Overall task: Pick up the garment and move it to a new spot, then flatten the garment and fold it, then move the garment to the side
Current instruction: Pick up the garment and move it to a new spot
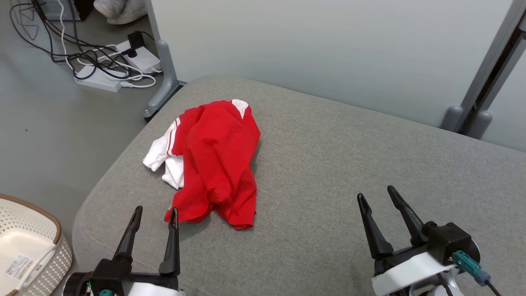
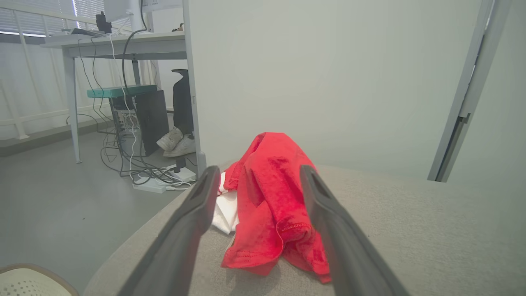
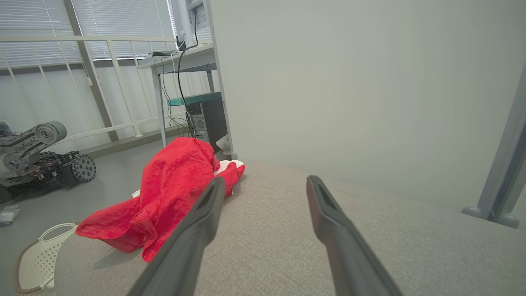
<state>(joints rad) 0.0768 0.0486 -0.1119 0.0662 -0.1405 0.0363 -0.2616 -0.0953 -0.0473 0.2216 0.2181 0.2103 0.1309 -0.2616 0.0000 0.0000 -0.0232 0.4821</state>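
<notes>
**Both end effectors wide open and empty, garment not yet picked**

Left end effector (image 1: 157,209): jaws spread wide, holding nothing, well above the near-left part of the grey pad (image 1: 328,172). In the head view its inner fingertip overlaps the garment's near hem (image 1: 187,216). That's just overlap in the view, not contact. The left wrist view looks straight down the fingers at that hem, so it's lined up.

Right end effector (image 1: 375,192): also wide and empty, well apart from the cloth, over bare pad on the right.

Garment (image 1: 218,160): red top with a white part (image 1: 164,158) bunched under its left side. It's a crumpled heap on the left half of the pad, close to the left edge. The far end is humped up and the near end lies flatter, with a stitched hem showing.

Handling, my read:
- Light, soft and fully limp, so it will drape and swing once lifted. No breakage risk.
- The knit looks grippy enough, so slip is unlikely if a proper fold is pinched.
- Best hold is the near hem, where doubled fabric gives the fingers something to bite.
- A pinch on the top of the hump probably catches one layer and leaves the rest dragging.
- One-handed lift will hang as a rope. The right end effector is needed later for flattening.

Watch: the pad edge drops to the floor on the left, with a white basket (image 1: 61,250) below it and power strips (image 1: 135,57) beyond. Drag rightward, not left.
</notes>
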